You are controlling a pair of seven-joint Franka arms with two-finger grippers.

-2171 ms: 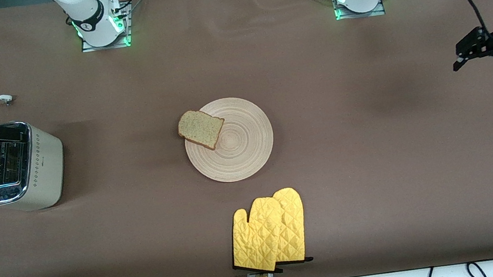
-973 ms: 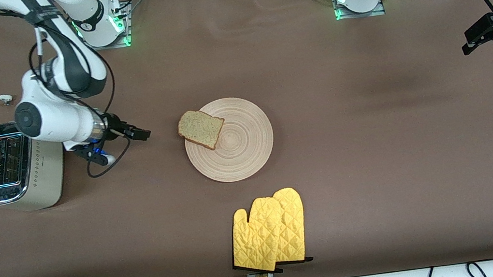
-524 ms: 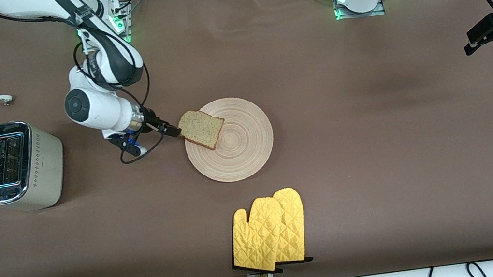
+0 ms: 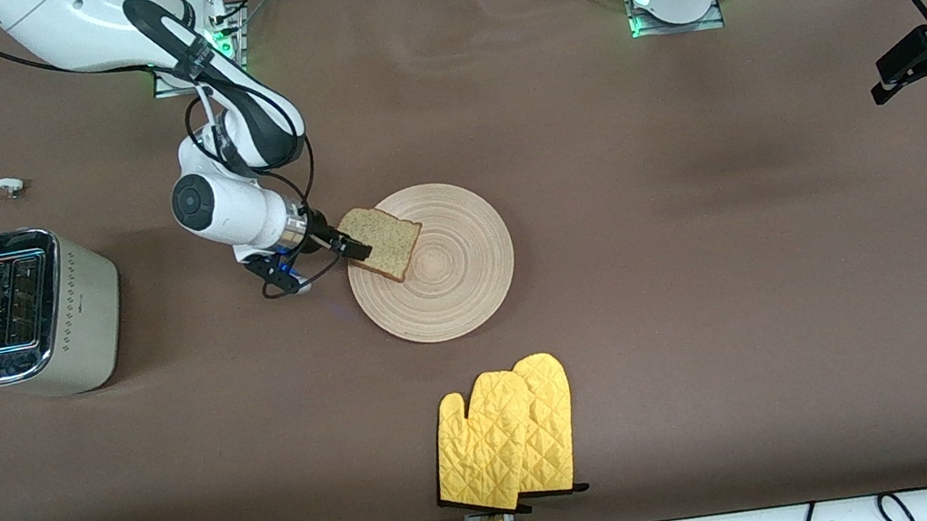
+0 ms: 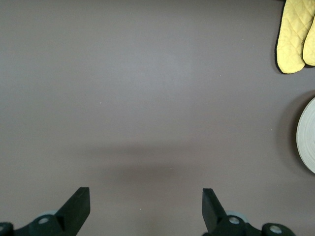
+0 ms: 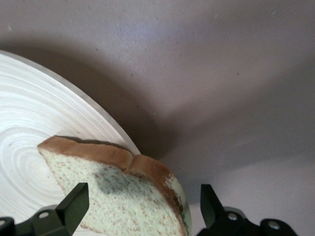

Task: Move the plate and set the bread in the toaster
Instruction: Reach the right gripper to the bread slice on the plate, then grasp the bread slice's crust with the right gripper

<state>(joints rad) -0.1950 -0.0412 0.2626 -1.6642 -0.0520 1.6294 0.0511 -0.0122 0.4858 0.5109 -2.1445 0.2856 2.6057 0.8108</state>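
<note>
The bread [image 4: 379, 243] lies on the plate [image 4: 448, 277], overhanging its rim toward the toaster [image 4: 30, 314] (well apart). The right gripper [image 4: 344, 248] straddles the slice's edge, jaws open. The left gripper [image 4: 923, 65] waits, jaws open, over bare worktop [image 4: 703, 261].

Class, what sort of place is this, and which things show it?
Probably a robotics lab staged as a kitchen: arm bases bolted to the brown table, loose cables along its edge, and a toaster, bread and oven mitts.
</note>
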